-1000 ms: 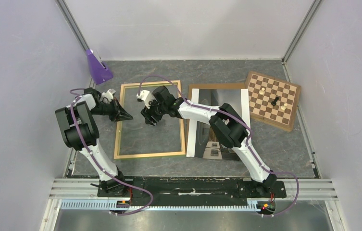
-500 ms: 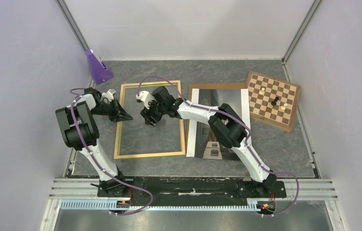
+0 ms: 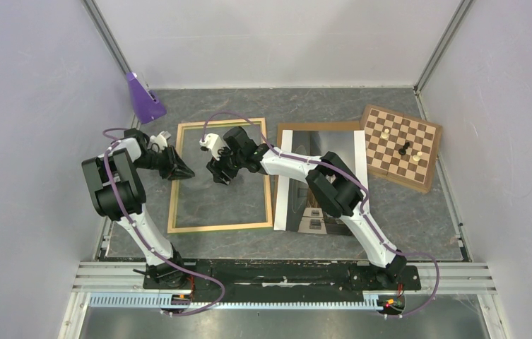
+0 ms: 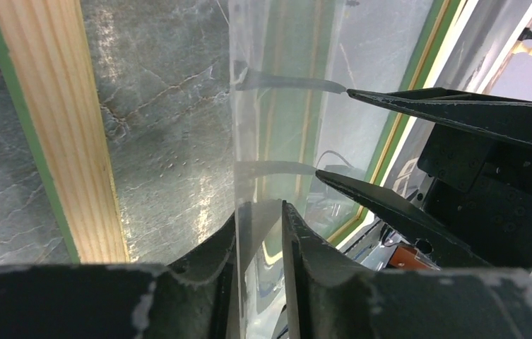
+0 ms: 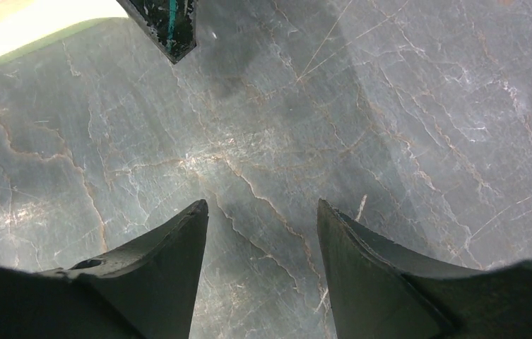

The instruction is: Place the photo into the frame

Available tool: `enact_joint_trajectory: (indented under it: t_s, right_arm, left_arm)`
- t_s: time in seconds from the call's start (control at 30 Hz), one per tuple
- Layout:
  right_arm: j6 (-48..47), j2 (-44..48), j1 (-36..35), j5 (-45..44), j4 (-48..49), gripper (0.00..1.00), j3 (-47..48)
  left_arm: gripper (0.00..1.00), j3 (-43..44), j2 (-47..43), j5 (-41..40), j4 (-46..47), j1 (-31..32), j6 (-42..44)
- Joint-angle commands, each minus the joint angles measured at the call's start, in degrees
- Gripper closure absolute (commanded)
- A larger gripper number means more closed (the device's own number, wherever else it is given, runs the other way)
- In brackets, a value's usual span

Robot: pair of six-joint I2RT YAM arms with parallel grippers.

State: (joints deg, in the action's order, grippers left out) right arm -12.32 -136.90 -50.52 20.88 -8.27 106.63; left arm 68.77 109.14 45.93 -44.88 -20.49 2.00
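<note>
The frame (image 3: 219, 227) lies wood side up on the table; its wooden rail (image 4: 58, 141) shows in the left wrist view and its green edge (image 5: 37, 44) in the right wrist view. My left gripper (image 3: 184, 169) is at the frame's left rail. Its jaws (image 4: 259, 208) stand slightly apart around the edge of a clear pane (image 4: 284, 106). My right gripper (image 3: 220, 173) hovers open inside the frame opening, nothing between its fingers (image 5: 261, 205). The photo (image 3: 333, 141) lies right of the frame, partly hidden by the right arm.
A brown hardboard panel (image 3: 316, 126) lies under the photo. A chessboard (image 3: 400, 147) with a few pieces sits at the back right. A purple object (image 3: 144, 99) stands at the back left corner. Side walls close in the table.
The left jaws have parted a little from the clear pane's edge. Both arms have hardly moved.
</note>
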Motion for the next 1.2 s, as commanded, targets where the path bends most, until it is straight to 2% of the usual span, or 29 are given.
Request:
enact_joint_trajectory:
  t_s: [0.0,0.2,0.53,1.17]
  right_arm:
    - [-1.43,-0.54,-0.45,-1.05,1.15,0.39,0.54]
    - [-1.66,-0.20,-0.37,-1.54,1.16,0.40,-0.51]
    - [-1.92,0.38,-0.43,-1.58,1.77,0.40,-2.13]
    - [-2.19,0.89,-0.28,-1.53,1.86,0.40,-3.36]
  left_arm:
    - [0.69,0.22,-0.04,-0.88,0.23,0.26,3.10]
    - [0.59,0.13,-0.46,-1.87,0.28,0.19,3.12]
    - [0.47,0.48,-1.97,-4.28,-0.96,0.23,3.65]
    - [0.40,4.15,-6.21,-11.75,-6.06,0.13,6.00]
